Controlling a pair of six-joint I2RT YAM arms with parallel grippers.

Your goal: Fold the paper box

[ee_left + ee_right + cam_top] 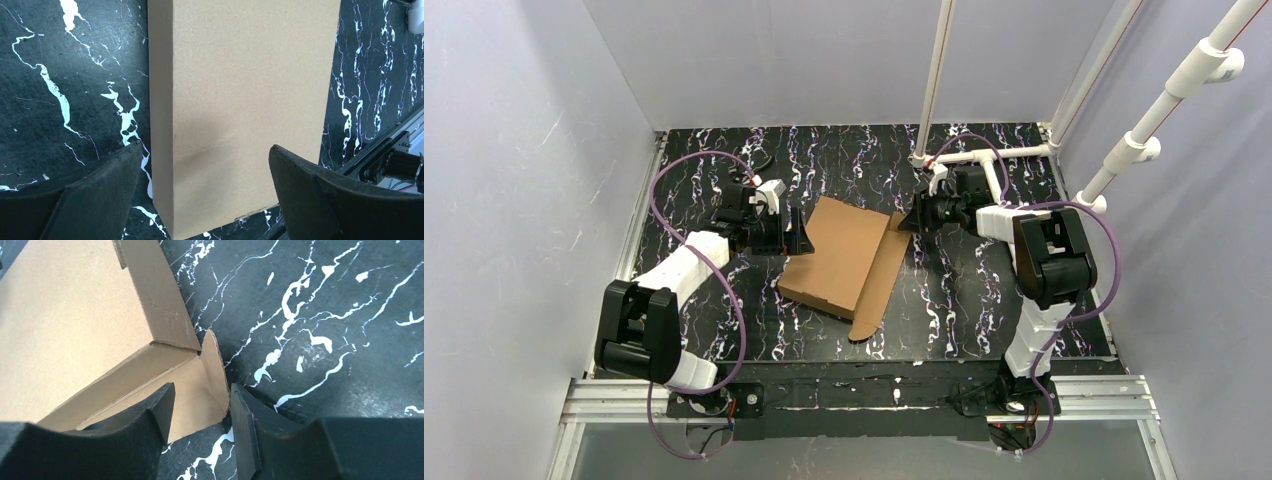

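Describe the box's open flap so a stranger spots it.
In the middle of the marbled table lies the brown paper box. One long flap sticks out along its right side, rounded at the near end; the other sides are squared.

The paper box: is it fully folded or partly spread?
Partly spread: the paper box has one long flap sticking out, not tucked in.

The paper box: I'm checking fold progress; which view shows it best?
Top external: the whole paper box shows, one long flap lying open. Left wrist gives only a plain panel; right wrist only a corner flap.
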